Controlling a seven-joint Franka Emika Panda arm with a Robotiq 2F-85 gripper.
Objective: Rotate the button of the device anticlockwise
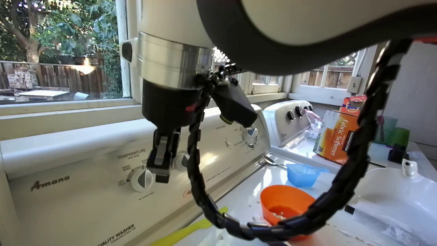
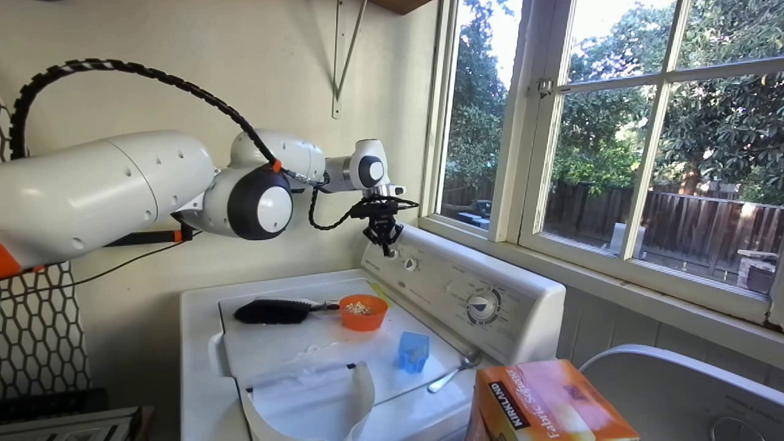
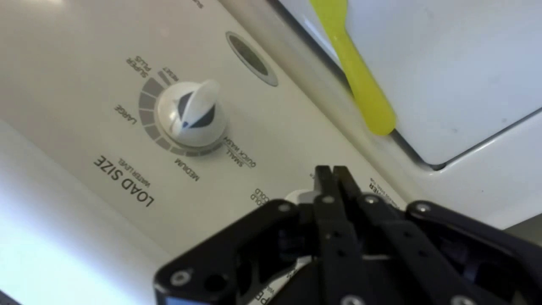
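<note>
On the left part of the white control panel (image 1: 75,212) of an Amana washer (image 2: 199,380) sits a round white temperature knob (image 1: 141,181), plain in an exterior view but mostly hidden in the wrist view. Covering it there is a black two-fingered gripper (image 3: 332,171), closed, fingertips side by side, hanging in front of the panel; whether it touches the knob cannot be told. Next along the panel, a round white load-size knob (image 3: 192,112) shows whole from the wrist but is partly masked in an exterior view by a ribbed black cable (image 1: 194,153). At the panel's foot lies a yellow plastic utensil (image 3: 364,84), cut off in the wrist view, its full shape hard to make out. A large round white dial (image 2: 482,306) sits at the panel's right end. Before the panel are a silver metal spoon (image 1: 268,160), an orange plastic bowl (image 2: 367,323) holding pale flakes (image 2: 357,308), and a blue plastic cup (image 1: 302,176) that hides one end of the spoon. Beyond the panel's right end, an orange cardboard Fabric Softener box (image 1: 333,136) is cut off at the bottom of an exterior view, and a small black object (image 1: 396,154) by a dark green cup (image 1: 399,136) is too indistinct to name.
</note>
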